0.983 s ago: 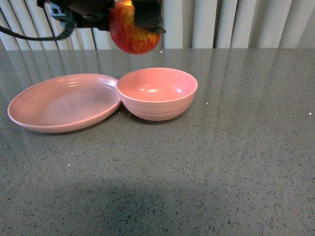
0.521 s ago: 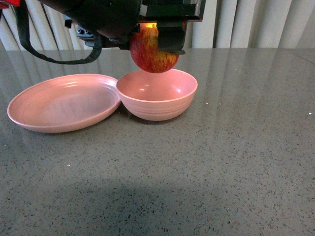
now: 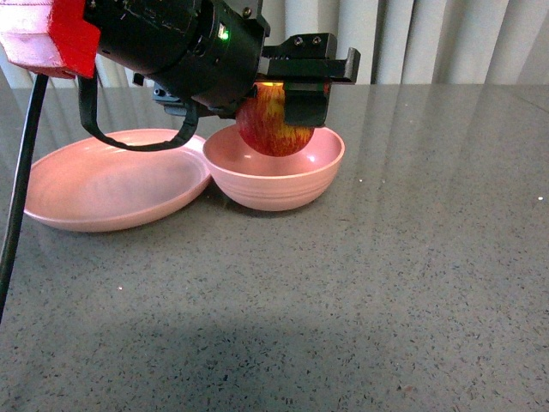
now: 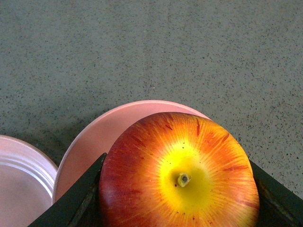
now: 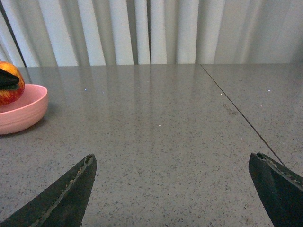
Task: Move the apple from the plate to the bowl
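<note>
My left gripper [image 3: 279, 120] is shut on the red and yellow apple [image 3: 273, 129] and holds it low inside the mouth of the deep pink bowl [image 3: 274, 187]. The shallow pink plate [image 3: 111, 182] lies just left of the bowl, touching it, and holds nothing. In the left wrist view the apple [image 4: 180, 175] fills the space between the black fingers [image 4: 78, 201], stem dimple facing the camera, with the bowl's rim [image 4: 94, 137] behind it and the plate's edge [image 4: 23, 170] to one side. My right gripper [image 5: 173, 189] is open over bare table, with the bowl [image 5: 21, 111] and apple [image 5: 9, 90] far off.
The grey speckled table [image 3: 386, 283] stretches to the front and right of the bowl. A table seam [image 5: 241, 116] runs across the surface in the right wrist view. Pale vertical blinds [image 3: 429, 39] close the far side. The left arm's cable [image 3: 21, 180] hangs over the plate's left edge.
My left gripper has carried the apple to the right and down, from above the bowl into the bowl's mouth. The arm's body now looms over the plate.
</note>
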You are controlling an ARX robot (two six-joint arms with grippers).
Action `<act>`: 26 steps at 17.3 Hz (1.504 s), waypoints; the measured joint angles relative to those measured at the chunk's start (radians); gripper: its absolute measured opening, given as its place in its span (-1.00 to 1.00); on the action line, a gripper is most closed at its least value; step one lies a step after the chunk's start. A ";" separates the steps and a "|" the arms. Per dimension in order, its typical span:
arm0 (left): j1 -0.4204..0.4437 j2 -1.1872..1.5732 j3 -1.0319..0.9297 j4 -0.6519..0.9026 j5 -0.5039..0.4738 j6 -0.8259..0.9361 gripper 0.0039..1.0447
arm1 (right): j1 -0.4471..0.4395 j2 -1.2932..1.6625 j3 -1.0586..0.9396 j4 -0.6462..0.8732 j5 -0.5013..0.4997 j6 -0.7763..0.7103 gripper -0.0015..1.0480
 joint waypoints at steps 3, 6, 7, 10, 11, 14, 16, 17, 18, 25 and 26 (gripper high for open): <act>0.001 0.022 0.000 0.015 -0.001 -0.011 0.30 | 0.000 0.000 0.000 0.000 0.000 0.000 0.87; 0.007 0.043 0.004 0.031 0.000 -0.016 0.30 | 0.000 0.000 0.000 0.000 0.000 0.000 0.87; 0.007 0.047 0.005 0.033 0.000 -0.016 0.30 | 0.000 0.000 0.000 0.000 0.000 0.000 0.87; 0.014 0.067 0.008 0.039 0.000 -0.028 0.30 | 0.000 0.000 0.000 0.000 0.000 0.000 0.87; 0.014 0.077 0.008 0.043 0.000 -0.031 0.30 | 0.000 0.000 0.000 0.000 0.000 0.000 0.87; 0.018 0.092 0.008 0.049 0.000 -0.037 0.30 | 0.000 0.000 0.000 0.000 0.000 0.000 0.87; 0.018 0.095 0.010 0.053 0.000 -0.038 0.30 | 0.000 0.000 0.000 0.000 0.000 0.000 0.87; 0.018 0.103 0.014 0.053 0.000 -0.041 0.30 | 0.000 0.000 0.000 0.000 0.000 0.000 0.87; 0.018 0.109 0.017 0.052 0.004 -0.041 0.30 | 0.000 0.000 0.000 0.000 0.000 0.000 0.87; 0.018 0.109 0.034 0.052 0.012 -0.045 0.87 | 0.000 0.000 0.000 0.000 0.000 0.000 0.87; 0.018 0.109 0.035 0.051 0.013 -0.046 0.88 | 0.000 0.000 0.000 0.000 0.000 0.000 0.87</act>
